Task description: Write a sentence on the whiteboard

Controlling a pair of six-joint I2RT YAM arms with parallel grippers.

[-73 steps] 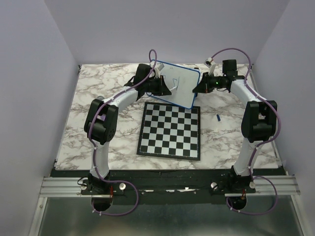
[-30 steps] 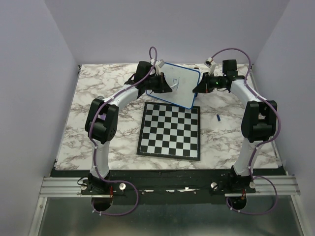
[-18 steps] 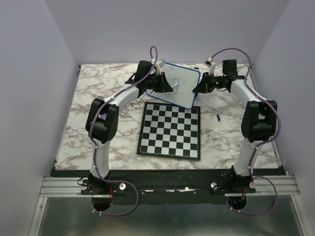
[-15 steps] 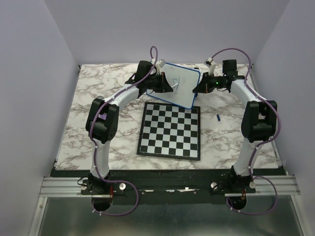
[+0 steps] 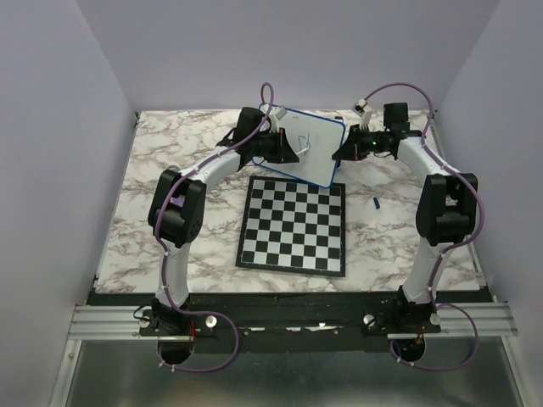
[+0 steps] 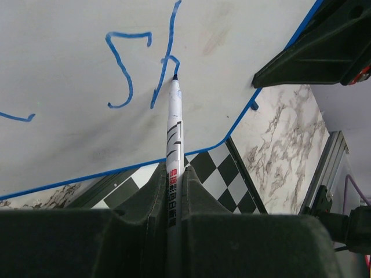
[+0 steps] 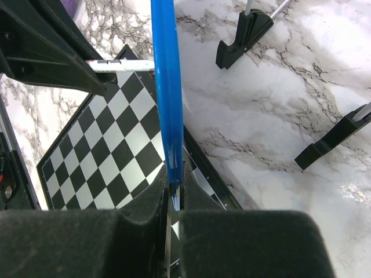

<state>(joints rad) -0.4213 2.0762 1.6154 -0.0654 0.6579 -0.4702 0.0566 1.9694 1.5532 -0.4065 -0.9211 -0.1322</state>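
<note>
We see new blue strokes (image 6: 123, 69) on the small blue-rimmed whiteboard (image 5: 321, 161), near the marble table's (image 5: 127, 212) far edge: left gripper (image 6: 174, 179) pinches the white marker pen (image 6: 174, 127), right gripper (image 7: 174, 194) clamps the rim (image 7: 168, 87); the sentence is only begun

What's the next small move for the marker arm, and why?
Probably drag the marker tip down the whiteboard to finish the h leg: the tip rests partway down its arch, with the left gripper shut on the marker and the right gripper clamping the board.
</note>
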